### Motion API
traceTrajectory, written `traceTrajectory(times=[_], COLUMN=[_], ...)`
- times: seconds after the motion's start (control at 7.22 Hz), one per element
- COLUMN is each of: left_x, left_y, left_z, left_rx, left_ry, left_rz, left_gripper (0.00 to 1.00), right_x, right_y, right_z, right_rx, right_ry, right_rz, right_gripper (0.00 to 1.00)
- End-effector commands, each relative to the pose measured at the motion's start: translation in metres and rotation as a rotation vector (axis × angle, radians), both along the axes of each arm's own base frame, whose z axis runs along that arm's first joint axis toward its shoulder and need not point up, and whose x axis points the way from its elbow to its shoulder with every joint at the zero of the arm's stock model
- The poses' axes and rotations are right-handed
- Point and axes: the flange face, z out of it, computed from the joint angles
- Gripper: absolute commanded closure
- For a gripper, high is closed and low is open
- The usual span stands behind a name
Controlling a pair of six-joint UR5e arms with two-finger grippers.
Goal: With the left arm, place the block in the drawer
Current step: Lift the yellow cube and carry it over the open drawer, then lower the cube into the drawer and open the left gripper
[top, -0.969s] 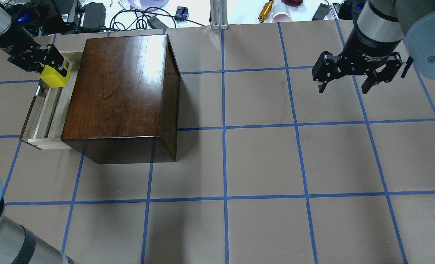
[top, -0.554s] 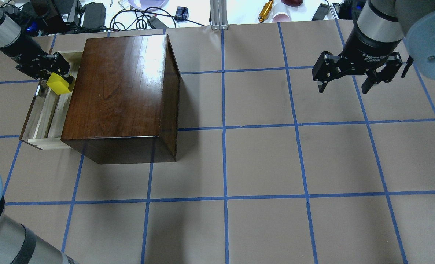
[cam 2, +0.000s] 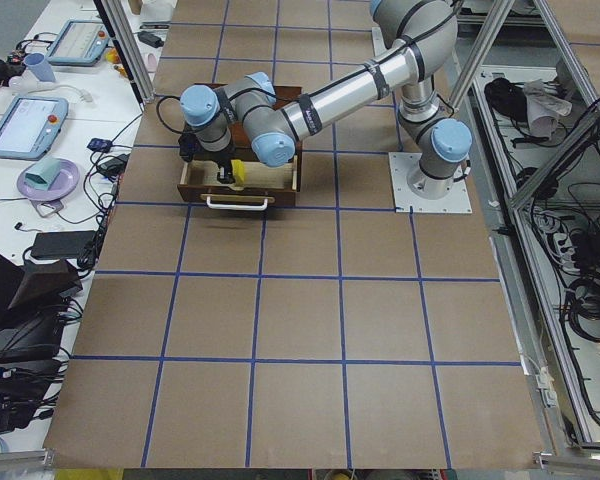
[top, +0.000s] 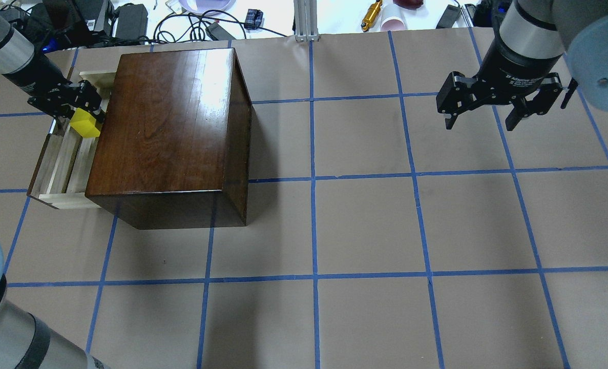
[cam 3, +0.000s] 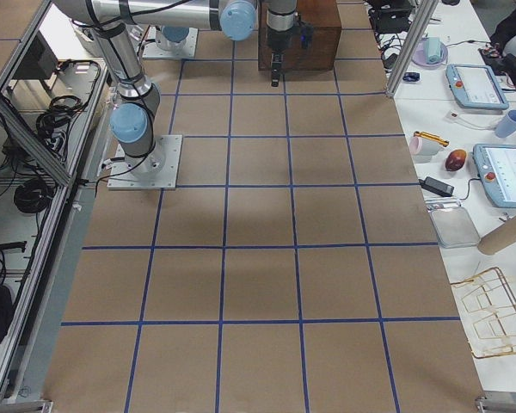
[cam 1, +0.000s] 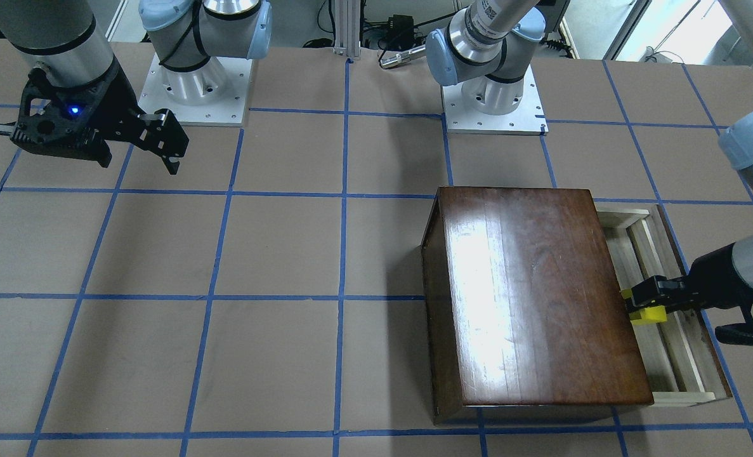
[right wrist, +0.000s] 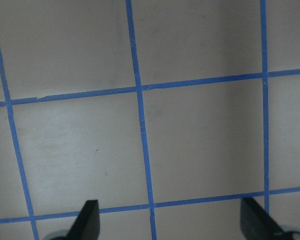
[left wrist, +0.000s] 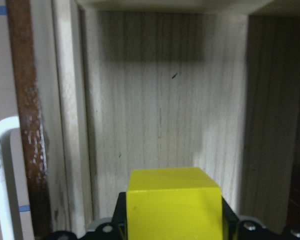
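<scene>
A brown table [top: 365,225] taped into blue squares carries a dark wooden box [top: 170,133] with its drawer [top: 60,164] pulled out. The left gripper [top: 82,114] is clamped on the yellow block [top: 85,125], holding it over the drawer's pale floor, just beside the box's front edge. The right gripper [top: 483,120] hangs spread and empty, well apart. Let go from too high, the block may bounce out; drifting boxward, it could snag that edge
</scene>
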Motion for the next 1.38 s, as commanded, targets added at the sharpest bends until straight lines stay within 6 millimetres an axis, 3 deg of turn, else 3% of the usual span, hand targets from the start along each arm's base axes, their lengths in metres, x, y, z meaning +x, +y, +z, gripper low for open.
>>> traceTrajectory(times=[0.0,0.55,0.83,0.97,1.25], left_x=[0.001,0.003,-0.013,-0.033,-0.096], left_y=[0.002,0.01,0.019,0.023,0.033], left_z=[0.003,0.029,0.077,0.096,0.124], left_rx=[0.007,0.0,-0.028,-0.051,-0.069], left_ry=[-0.005,-0.031,-0.108,-0.12,-0.128], left_rz=[0.001,0.007,0.035,0.012,-0.046], left_gripper=[0.0,0.0,0.0,0.0,0.0], right_x=[0.0,0.0,0.0,0.0,0.0], right_y=[0.0,0.0,0.0,0.0,0.0], right_z=[0.0,0.0,0.0,0.0,-0.001], right_rx=[0.0,0.0,0.0,0.0,0.001], right_ry=[0.0,0.0,0.0,0.0,0.0], right_rz=[0.0,0.0,0.0,0.0,0.0], right_gripper=[0.0,0.0,0.0,0.0,0.0])
